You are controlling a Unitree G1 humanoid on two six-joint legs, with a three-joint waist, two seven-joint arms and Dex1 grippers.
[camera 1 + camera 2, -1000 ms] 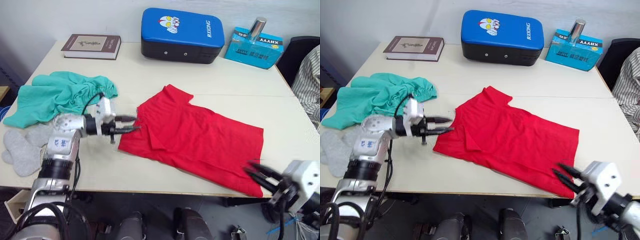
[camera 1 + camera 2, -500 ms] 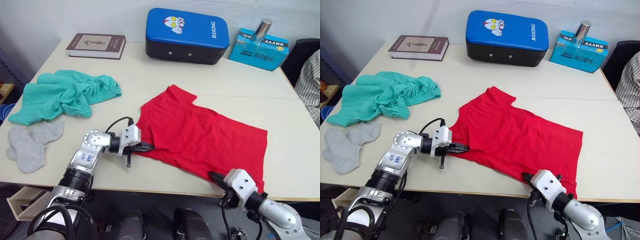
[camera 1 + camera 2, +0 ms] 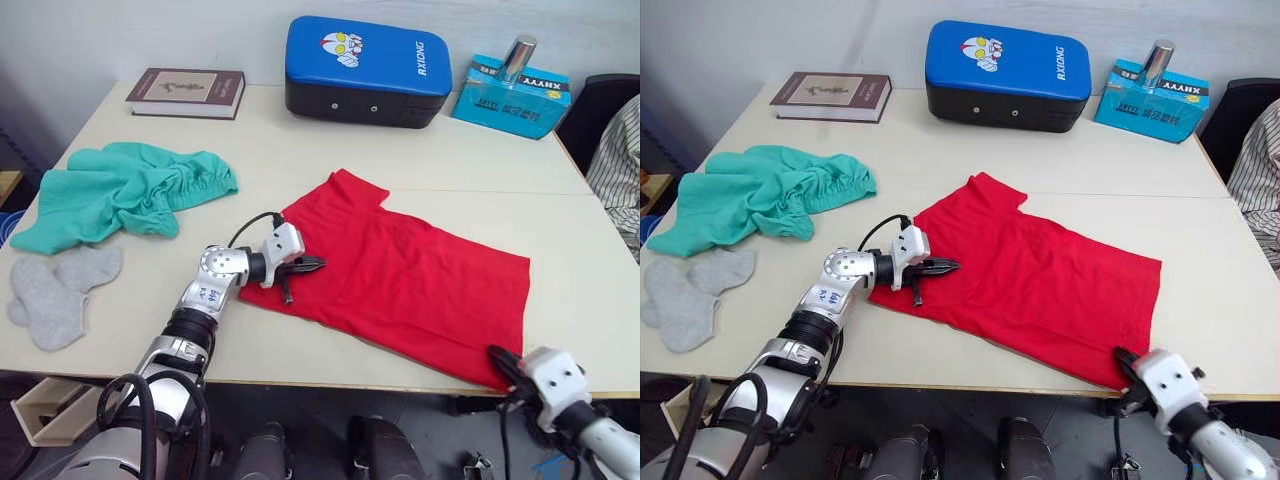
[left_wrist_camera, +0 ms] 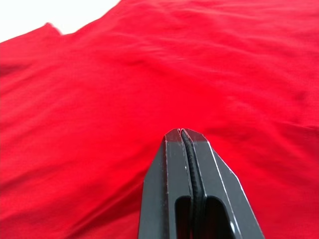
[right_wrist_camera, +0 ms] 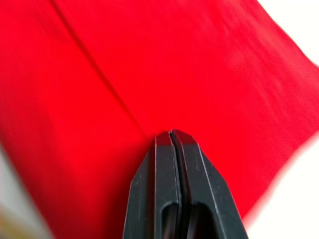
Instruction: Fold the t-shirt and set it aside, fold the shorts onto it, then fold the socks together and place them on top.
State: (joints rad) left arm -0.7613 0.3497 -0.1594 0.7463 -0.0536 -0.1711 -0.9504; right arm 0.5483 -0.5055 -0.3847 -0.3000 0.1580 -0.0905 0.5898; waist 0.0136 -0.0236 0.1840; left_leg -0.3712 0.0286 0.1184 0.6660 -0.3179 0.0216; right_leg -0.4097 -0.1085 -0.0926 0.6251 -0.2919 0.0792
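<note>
Centrally, the t-shirt (image 3: 395, 275) lies spread on the table (image 3: 300, 160), near-right corner reaching the near edge. My left gripper (image 3: 308, 266) sits on the shirt's upper body, in from its left edge, w/ fingers pressed together; whether cloth is pinched between them I cannot tell. My right gripper (image 3: 1127, 361) is at the near-right corner, fingers likewise closed, grasp unconfirmed. Risk 1: if either pinch caught only one layer, or none, I'd expect the fold to skew or the corner to drop. Risk 2: uneven lift btwn arms could drag the shirt off the near edge. Far left: the shorts (image 3: 120, 190); near left: the socks (image 3: 55, 290). Both well apart from the shirt.
</note>
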